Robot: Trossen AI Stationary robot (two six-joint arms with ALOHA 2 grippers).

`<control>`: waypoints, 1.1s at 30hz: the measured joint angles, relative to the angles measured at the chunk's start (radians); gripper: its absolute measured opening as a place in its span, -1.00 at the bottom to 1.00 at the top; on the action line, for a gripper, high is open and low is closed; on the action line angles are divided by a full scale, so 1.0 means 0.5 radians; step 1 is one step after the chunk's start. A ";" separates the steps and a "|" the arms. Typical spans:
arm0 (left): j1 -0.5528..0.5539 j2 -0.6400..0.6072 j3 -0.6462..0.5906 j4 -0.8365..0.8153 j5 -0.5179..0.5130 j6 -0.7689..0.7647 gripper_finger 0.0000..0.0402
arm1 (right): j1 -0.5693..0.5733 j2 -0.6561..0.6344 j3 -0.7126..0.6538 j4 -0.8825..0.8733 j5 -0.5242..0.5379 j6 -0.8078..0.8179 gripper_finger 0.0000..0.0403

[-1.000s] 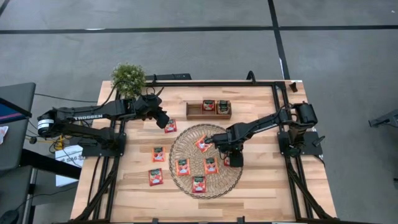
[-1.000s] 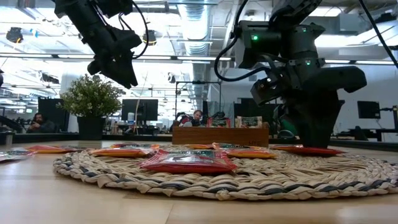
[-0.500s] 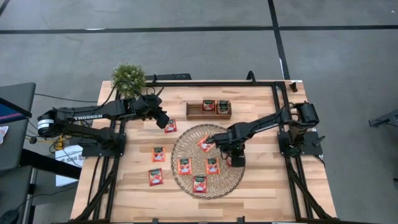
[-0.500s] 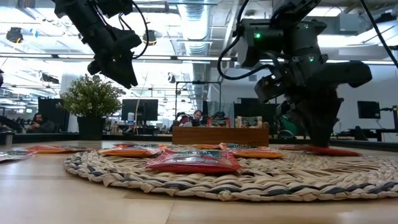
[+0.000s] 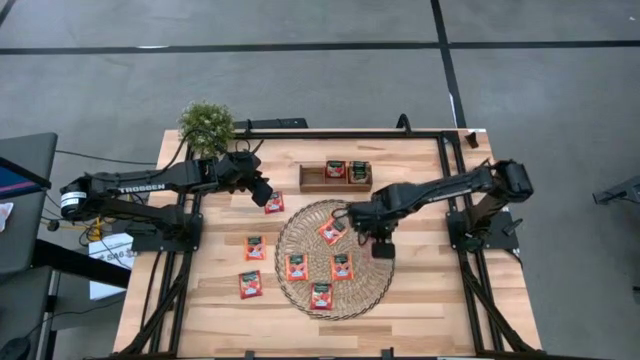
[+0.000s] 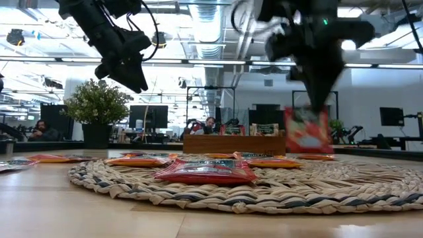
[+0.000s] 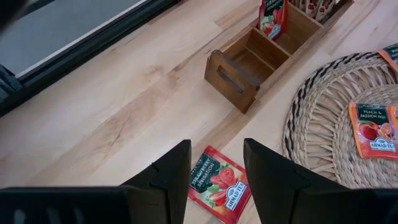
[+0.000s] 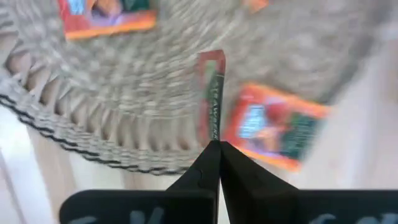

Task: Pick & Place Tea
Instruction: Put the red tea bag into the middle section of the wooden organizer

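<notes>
Now right claw (image 6: 310,109) clenched on a flat red square tea sachet (image 6: 308,131), lifted over round woven straw mat (image 5: 300,295) at 3 o'clock; next carry to brown wooden compartment tray (image 5: 312,180). Left claw (image 7: 214,168) released, hovering.

Right gripper (image 8: 214,149) jaws pinched on an edge-on tea sachet (image 8: 211,93) above woven mat (image 8: 112,106).

tea sachets (image 5: 293,267): red-orange, white-and-green centre mark | woven mat (image 5: 300,232): pale straw, dark flecked strands | tray (image 5: 312,180): brown wood | table (image 5: 430,300): light blond planks | plant (image 5: 206,124): green
</notes>
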 joint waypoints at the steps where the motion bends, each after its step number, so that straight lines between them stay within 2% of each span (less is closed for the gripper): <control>1: 0.000 0.000 0.000 0.006 0.000 0.000 -0.30 | -0.015 -0.021 0.048 -0.034 0.054 -0.018 -1.00; 6: 0.000 0.000 0.000 0.034 0.000 0.001 -0.30 | -0.139 -0.045 0.302 -0.087 0.310 -0.183 -1.00; 13: 0.000 0.000 0.000 0.036 0.000 0.008 -0.30 | -0.423 -0.015 0.570 -0.075 0.499 -0.507 -1.00; 22: 0.000 0.000 0.000 0.052 0.000 0.008 -0.30 | -0.699 -0.008 0.710 0.020 0.505 -0.747 -1.00; 29: 0.001 0.000 0.000 0.125 0.000 0.008 -0.30 | -0.704 0.074 0.707 0.111 0.498 -0.923 -1.00; 33: 0.001 0.000 0.000 0.143 0.000 0.014 -0.30 | -0.712 0.231 0.764 0.156 0.507 -1.010 -1.00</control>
